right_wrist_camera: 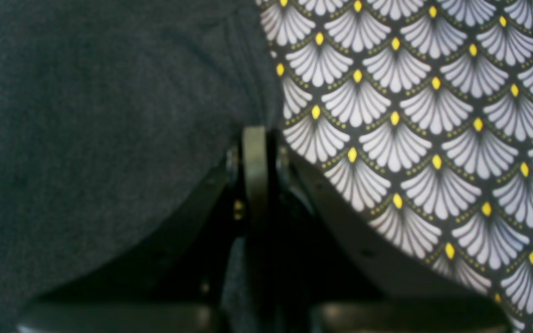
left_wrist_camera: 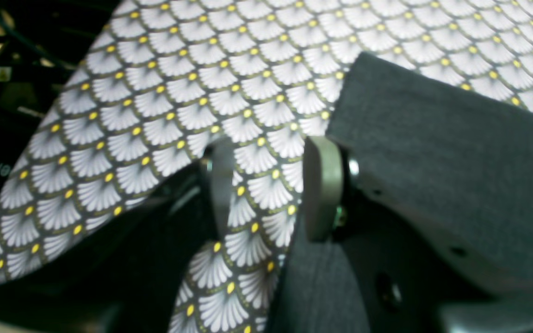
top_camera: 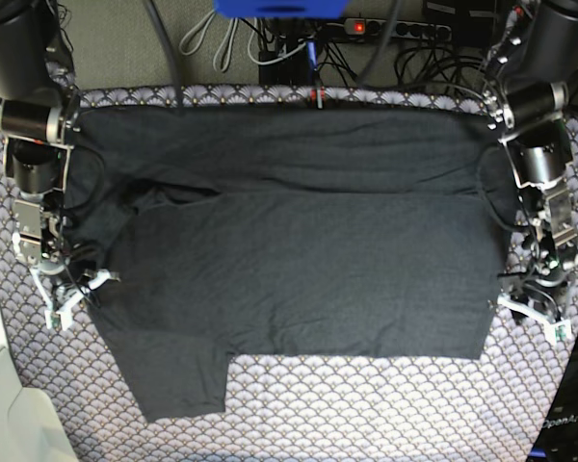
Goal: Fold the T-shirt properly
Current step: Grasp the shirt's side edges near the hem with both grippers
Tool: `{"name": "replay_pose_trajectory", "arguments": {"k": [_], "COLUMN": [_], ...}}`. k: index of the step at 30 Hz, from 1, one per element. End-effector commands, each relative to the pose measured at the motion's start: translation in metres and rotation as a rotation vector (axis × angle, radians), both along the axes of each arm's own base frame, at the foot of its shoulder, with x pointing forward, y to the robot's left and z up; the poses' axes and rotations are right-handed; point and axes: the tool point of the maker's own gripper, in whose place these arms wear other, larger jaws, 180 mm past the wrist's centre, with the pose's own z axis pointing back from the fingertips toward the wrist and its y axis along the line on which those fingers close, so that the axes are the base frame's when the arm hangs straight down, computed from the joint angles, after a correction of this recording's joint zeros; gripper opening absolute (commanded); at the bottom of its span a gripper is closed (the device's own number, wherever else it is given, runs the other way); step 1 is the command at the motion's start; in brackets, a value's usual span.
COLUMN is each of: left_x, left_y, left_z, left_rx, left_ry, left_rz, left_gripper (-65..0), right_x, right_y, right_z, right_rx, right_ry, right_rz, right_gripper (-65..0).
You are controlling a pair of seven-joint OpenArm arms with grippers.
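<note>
Laid out flat, one dark charcoal T-shirt (top_camera: 299, 250) covers most of the table, which is dressed in a single grey scallop-print cloth (top_camera: 366, 414) with yellow dots. The garment's long axis runs left to right across the base view. One short sleeve (top_camera: 178, 380) juts toward the near edge at the lower left, and a fold of fabric crosses the body near the far left, so the shirt looks partly folded over itself along its far side. Its near hem runs straight, parallel to the near table edge.

Two arms reach down, one at each short end of the shirt. On the left of the base view, the right pincer (top_camera: 69, 289) sits at the shirt's left edge; its wrist view shows the jaws pressed together with the dark fabric bunched right at their tips, though whether cloth is truly pinched between them cannot be told. On the right of the base view, the left pincer (top_camera: 544, 313) hangs at the shirt's right edge with its jaws partly open; in its wrist view, patterned cloth shows between the two fingers (left_wrist_camera: 322, 187), and a dark shirt edge (left_wrist_camera: 433, 152) lies just beside the right-hand one.

Beyond the far table edge lie tangled cables (top_camera: 414, 53).
</note>
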Motion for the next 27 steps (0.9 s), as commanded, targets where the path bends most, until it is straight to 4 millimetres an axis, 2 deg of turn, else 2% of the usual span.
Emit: {"name": "replay_pose_trajectory", "arguments": {"k": [1,3,5,9,13,21,27], "left_x": [0.019,0.026,0.037,0.054,0.068,0.073,0.067], "left_y": [0.008,0.005,0.002,0.0,-0.01,-0.017,-0.019], "left_z": [0.035,0.032,0.029,0.03,0.031,0.031,0.02], "left_rx": [0.027,0.027,0.013,0.038,0.045,0.021,0.015], "left_ry": [-0.086,-0.066,-0.047,-0.082,-0.093,-0.111,-0.093], "left_rz": [0.005,-0.014,-0.022,-0.052,-0.078,-0.073,-0.073], "left_gripper": [-40.4,-40.4,-40.4,-40.4,-40.4,-40.4,-40.4], "right_x": [-0.003,-0.002,0.004,0.0,-0.006,-0.009,-0.01], "right_y": [-0.006,-0.007,-0.006,-0.002,0.001,0.003,0.002], "right_z": [-0.001,0.0,0.01,0.023,0.023,0.018,0.018], "right_rx": [-0.018,-0.019,-0.031,-0.078,-0.091,-0.088,-0.089], "right_ry": [0.039,0.038,0.006,-0.054,-0.024,-0.007,-0.006], "right_rz": [0.001,0.001,0.01,0.044,0.055,0.057,0.057], "right_gripper": [-65.0,-65.0,-65.0,-65.0,-65.0,-65.0,-65.0]}}
